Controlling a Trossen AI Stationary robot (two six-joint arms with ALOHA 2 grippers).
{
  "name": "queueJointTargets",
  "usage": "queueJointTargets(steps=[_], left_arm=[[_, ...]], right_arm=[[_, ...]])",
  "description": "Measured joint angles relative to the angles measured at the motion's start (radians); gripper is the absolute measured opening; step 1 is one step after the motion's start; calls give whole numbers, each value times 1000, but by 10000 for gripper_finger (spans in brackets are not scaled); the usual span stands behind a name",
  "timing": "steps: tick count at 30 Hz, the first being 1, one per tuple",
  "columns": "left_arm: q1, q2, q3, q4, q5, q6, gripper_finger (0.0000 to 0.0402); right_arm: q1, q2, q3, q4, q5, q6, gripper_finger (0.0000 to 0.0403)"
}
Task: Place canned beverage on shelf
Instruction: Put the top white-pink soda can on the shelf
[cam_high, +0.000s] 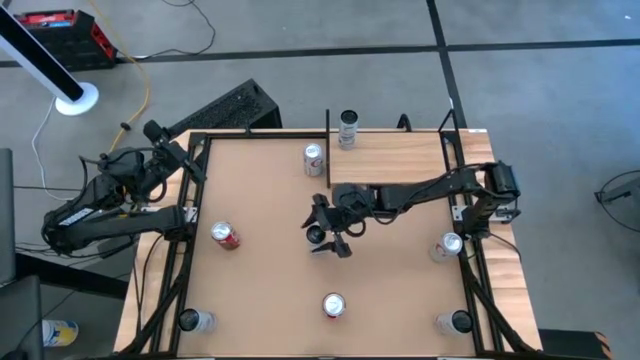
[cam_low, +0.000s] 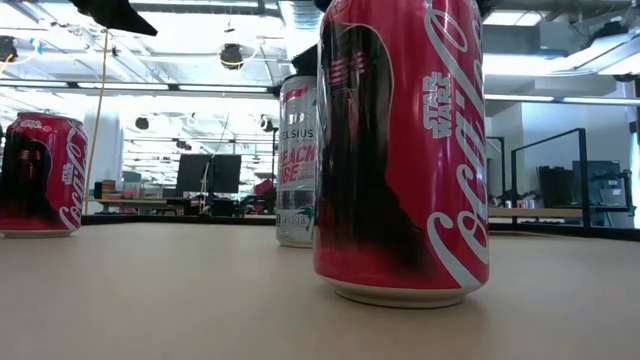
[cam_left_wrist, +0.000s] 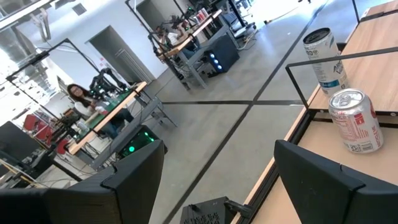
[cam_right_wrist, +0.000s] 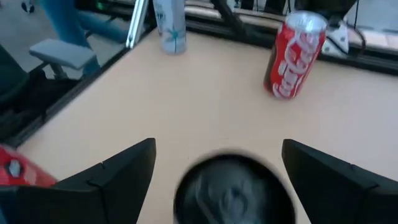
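Note:
A dark-topped can (cam_right_wrist: 233, 190) stands upright on the tabletop near the table's middle (cam_high: 316, 236). My right gripper (cam_right_wrist: 219, 144) is open, with one finger on either side of the can's top, and reaches in from the table's right (cam_high: 318, 235). The shelf (cam_high: 395, 158), a pale plank platform with black uprights, sits at the far right. One can (cam_high: 347, 128) stands on its far edge. My left gripper (cam_left_wrist: 217, 149) waits open and with nothing in it above the table's far left corner (cam_high: 192, 162).
More cans stand about the board: a red-and-white one (cam_high: 314, 160) beside the shelf, red ones at the left (cam_high: 225, 236) and near the front edge (cam_high: 333, 305), and silver ones at the right edge (cam_high: 447, 245) and both near corners. A black frame rims the table (cam_high: 185, 260).

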Motion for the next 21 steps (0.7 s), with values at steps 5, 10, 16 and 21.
queueJointTargets(steps=[5,10,16,21], left_arm=[[0,0,0,0,0,0,291],[0,0,0,0,-6,0,291],[0,0,0,0,-7,-3,291],[0,0,0,0,-8,-12,291]], right_arm=[[15,0,134,-170,51,63,373],[64,0,297,-465,283,179,373],[162,0,401,-656,598,502,372],[181,0,405,-698,613,618,372]])
